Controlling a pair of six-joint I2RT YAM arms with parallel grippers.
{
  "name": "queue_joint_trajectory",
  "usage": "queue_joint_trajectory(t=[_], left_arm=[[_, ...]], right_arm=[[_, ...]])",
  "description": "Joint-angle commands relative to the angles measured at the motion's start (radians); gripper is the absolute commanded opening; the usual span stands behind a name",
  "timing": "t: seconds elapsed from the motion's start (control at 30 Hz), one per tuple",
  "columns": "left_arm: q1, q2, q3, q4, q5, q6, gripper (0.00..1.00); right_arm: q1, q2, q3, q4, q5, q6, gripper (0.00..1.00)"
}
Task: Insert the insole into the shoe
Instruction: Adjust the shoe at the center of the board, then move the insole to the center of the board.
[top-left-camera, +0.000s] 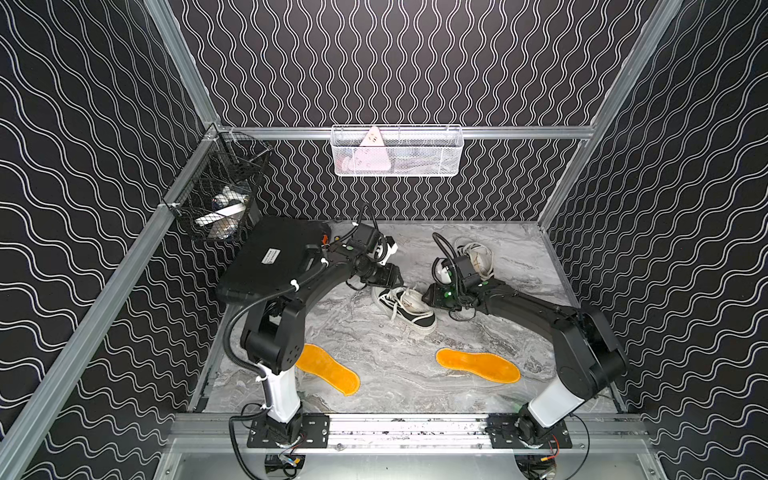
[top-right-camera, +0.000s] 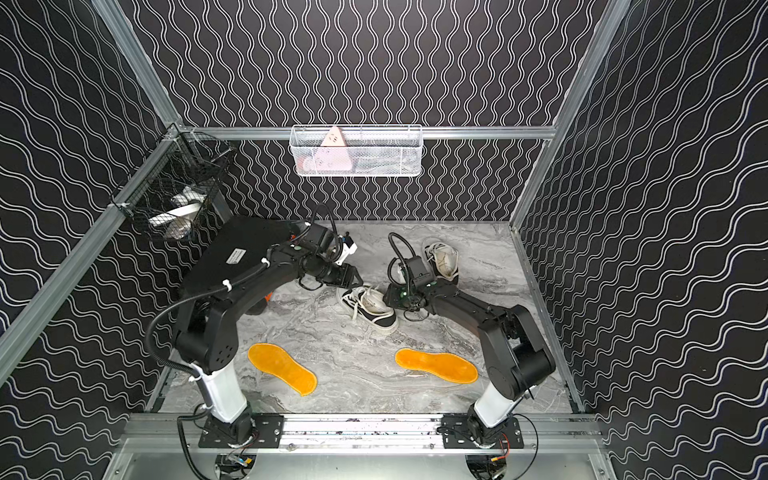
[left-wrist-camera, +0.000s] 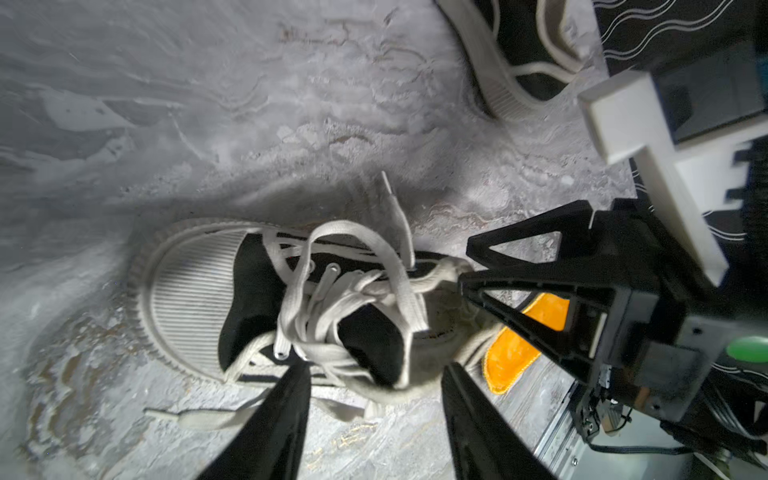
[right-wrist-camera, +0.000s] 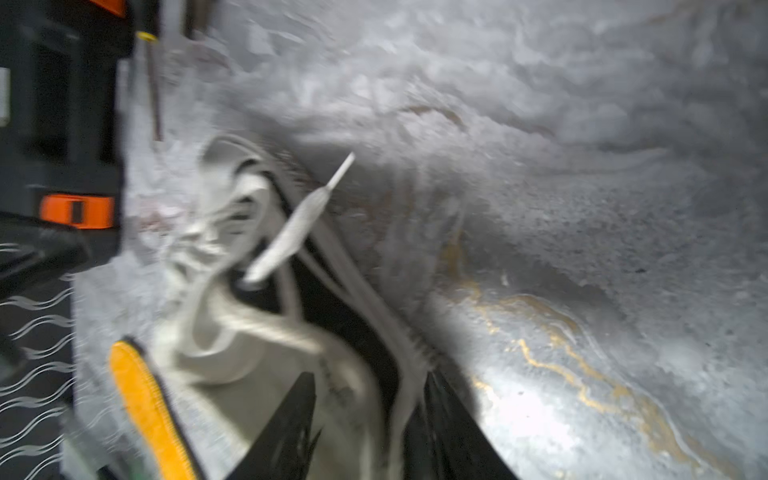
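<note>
The left gripper (left-wrist-camera: 376, 365) has its jaws wide apart and holds nothing. Its two fingers stand on either side of the laced middle of the black canvas sneaker (left-wrist-camera: 249, 299), close over its side wall. We judge that this spread serves to steady the shoe or to reach for its collar.

The right gripper (left-wrist-camera: 463, 266) meets the sneaker from the opposite side, at the heel. Its jaws are partly apart and astride the heel rim, it seems with one finger inside the mouth and one outside. The right wrist view is blurred, so we cannot tell if they press the rim or only surround it. This place makes sense to us: a pull on the rim would keep the mouth open.

The white laces (left-wrist-camera: 357, 266) lie loose over the tongue and the opening, just in front of both pairs of jaws, and may block the way.

The left insole (top-left-camera: 328, 370) and the right insole (top-left-camera: 478, 365), both orange, lie flat on the marble table (top-left-camera: 386, 386), well apart from the jaws and toward the arm bases. Nothing touches them, so the insertion is not yet begun.

A second sneaker (top-left-camera: 473, 259) lies beyond the right gripper, away from the work.
</note>
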Motion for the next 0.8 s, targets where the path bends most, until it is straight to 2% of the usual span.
queue_joint_trajectory(t=[0.0,0.1,0.2,0.33,0.43,0.5,0.6,0.63,0.7,0.77], left_arm=[[-0.002,-0.089,-0.014,-0.114,-0.243,-0.169,0.61],[0.000,-0.214,-0.074,-0.248,-0.485,-0.333,0.63],[0.004,-0.344,-0.183,-0.334,-0.603,-0.476,0.64],[0.004,-0.490,-0.401,-0.359,-0.628,-0.599,0.61],[-0.004,-0.561,-0.555,-0.293,-0.546,-0.593,0.58],[-0.056,-0.600,-0.614,-0.214,-0.499,-0.552,0.55],[-0.252,-0.623,-0.617,-0.092,-0.500,-0.491,0.54],[-0.310,-0.606,-0.602,-0.073,-0.512,-0.478,0.54],[-0.359,-0.546,-0.562,-0.094,-0.542,-0.480,0.54],[-0.367,-0.491,-0.539,-0.086,-0.539,-0.457,0.54]], right_arm=[[-0.008,-0.048,0.042,-0.149,-0.052,-0.031,0.53],[-0.038,-0.115,0.030,-0.211,-0.071,-0.042,0.57],[-0.047,-0.164,0.010,-0.226,-0.051,-0.048,0.58],[-0.047,-0.182,-0.002,-0.211,-0.056,-0.046,0.57],[-0.047,-0.177,-0.017,-0.239,0.002,-0.037,0.55],[-0.047,-0.188,-0.036,-0.292,0.073,-0.017,0.53],[-0.047,-0.246,-0.112,-0.336,0.145,0.053,0.52],[-0.083,-0.272,-0.141,-0.357,0.152,0.089,0.50],[-0.091,-0.320,-0.189,-0.398,0.143,0.132,0.47],[-0.090,-0.352,-0.238,-0.428,0.122,0.169,0.46]])
